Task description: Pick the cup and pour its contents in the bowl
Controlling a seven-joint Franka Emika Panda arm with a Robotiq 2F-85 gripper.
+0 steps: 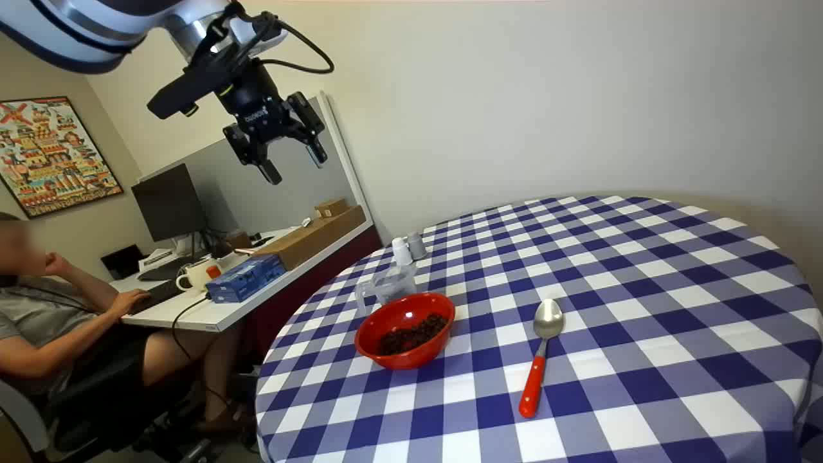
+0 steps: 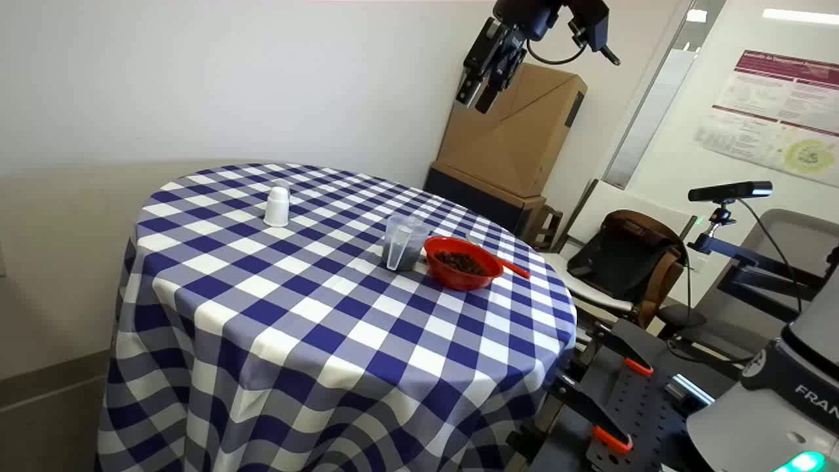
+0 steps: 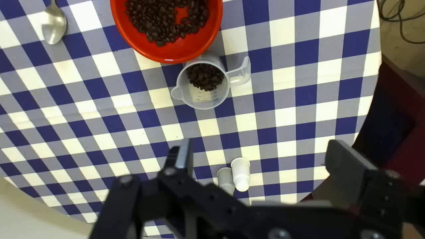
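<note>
The cup is a clear tumbler with a handle and spout, standing upright on the checked tablecloth; it shows in both exterior views [image 1: 395, 285] [image 2: 402, 246] and in the wrist view [image 3: 203, 96]. Dark beans lie inside it. The red bowl [image 1: 386, 321] stands close beside the cup and holds a layer of dark beans; it also shows in an exterior view [image 2: 460, 282] and at the top of the wrist view [image 3: 172, 53], partly cut off. My gripper [image 1: 295, 164] is open and empty, high above the table, apart from cup and bowl; it also shows in the wrist view [image 3: 262, 151].
A red-handled silver spoon [image 1: 548, 321] lies on the table [image 1: 617, 289] on the bowl's far side from the cup. A white small cup [image 3: 240, 174] and a grey one [image 3: 226, 179] stand upside down, side by side. A desk [image 1: 193, 315] and a seated person [image 1: 38, 315] are beyond the table.
</note>
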